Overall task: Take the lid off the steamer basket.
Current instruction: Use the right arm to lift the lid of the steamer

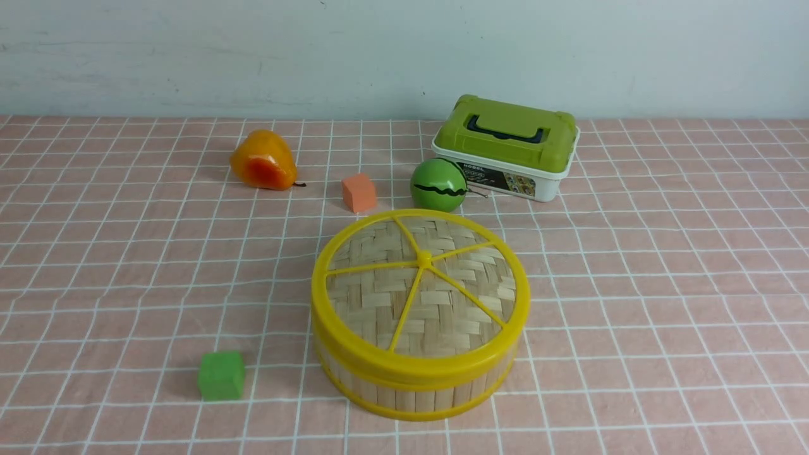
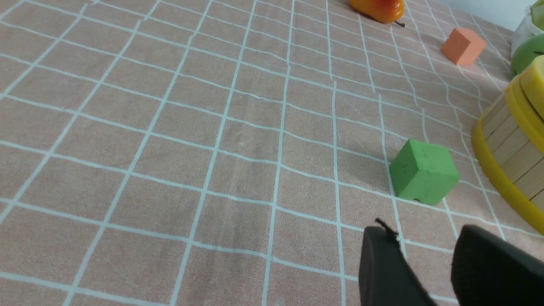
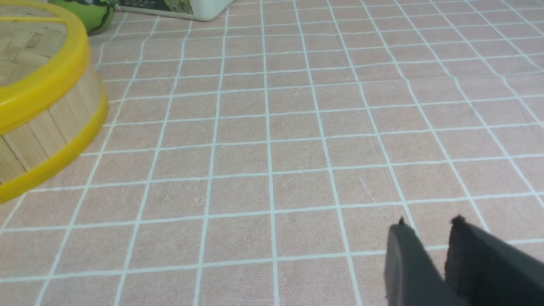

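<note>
The steamer basket point(image 1: 404, 395) stands on the pink checked cloth at the front middle, with pale bamboo slat walls and yellow rims. The lid point(image 1: 420, 278) sits flat on top of it: woven bamboo with yellow spokes and a centre knob. Neither arm shows in the front view. My left gripper point(image 2: 423, 231) hovers open over bare cloth, near the green cube and apart from the basket point(image 2: 510, 144). My right gripper point(image 3: 429, 224) is over bare cloth well to the side of the basket point(image 3: 46, 127), its fingertips a narrow gap apart with nothing between them.
A green cube point(image 1: 221, 375) lies left of the basket. Behind it are an orange cube point(image 1: 359, 192), a green striped ball point(image 1: 438, 184) and a white box with a green handled lid point(image 1: 509, 145). An orange pear point(image 1: 263, 161) lies at the back left.
</note>
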